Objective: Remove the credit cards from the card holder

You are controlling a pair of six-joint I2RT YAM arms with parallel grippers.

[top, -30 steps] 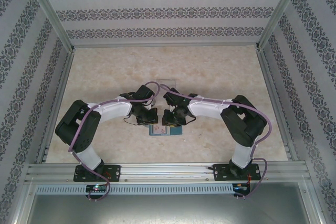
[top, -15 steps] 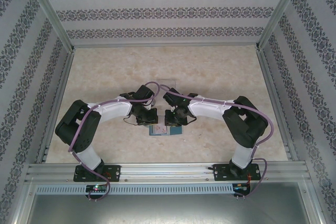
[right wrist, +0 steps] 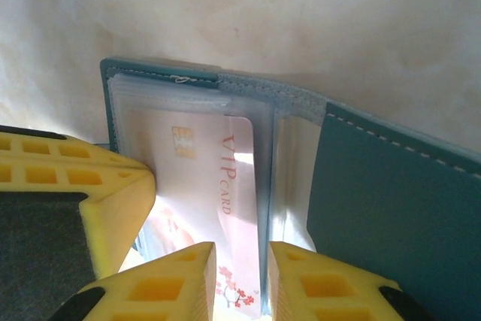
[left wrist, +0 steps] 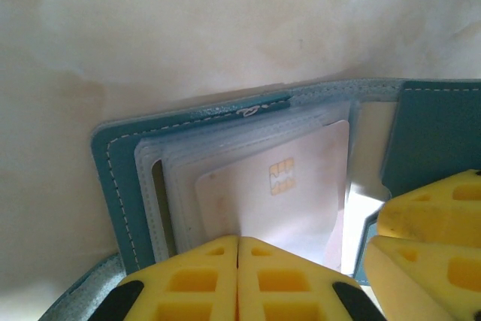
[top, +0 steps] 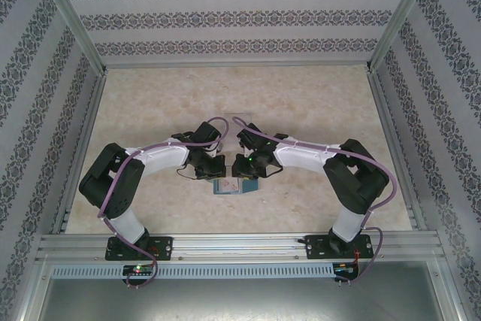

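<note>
Credit cards [right wrist: 199, 178]: thin pale pinkish-white plastic rectangles. One shows plainly, with a gold chip and red "VIP card" lettering, tucked in the open holder right at both grippers' fingertips. I cannot tell how many more sit behind it.
Left gripper [left wrist: 238, 249]: yellow pads pressed together with no gap, set down on the middle of the left page. The card and sleeves run under them, and I cannot tell if any layer is pinched.
Right gripper [right wrist: 242, 261]: jaws a narrow way apart, straddling the right edge of the card and its sleeve, not closed on them.
Clear plastic sleeves [left wrist: 176, 186]: soft, glossy, stacked pockets around the card.
Card holder [left wrist: 120, 178]: small teal-blue soft folding wallet with white stitching. It lies open and flat, its right flap spread beside the right gripper.
Table [top: 301, 103]: pale marbled top. The holder sits near the near edge at the middle, between the two arms.
Handling: the card looks light, stiff and slick, while the sleeve is limp and likely to cling or come along with it. The holder is light enough to slide unless pinned.
Grip point: probably the card's exposed near-right edge, clear of the sleeve, pulled along the pocket's opening.
</note>
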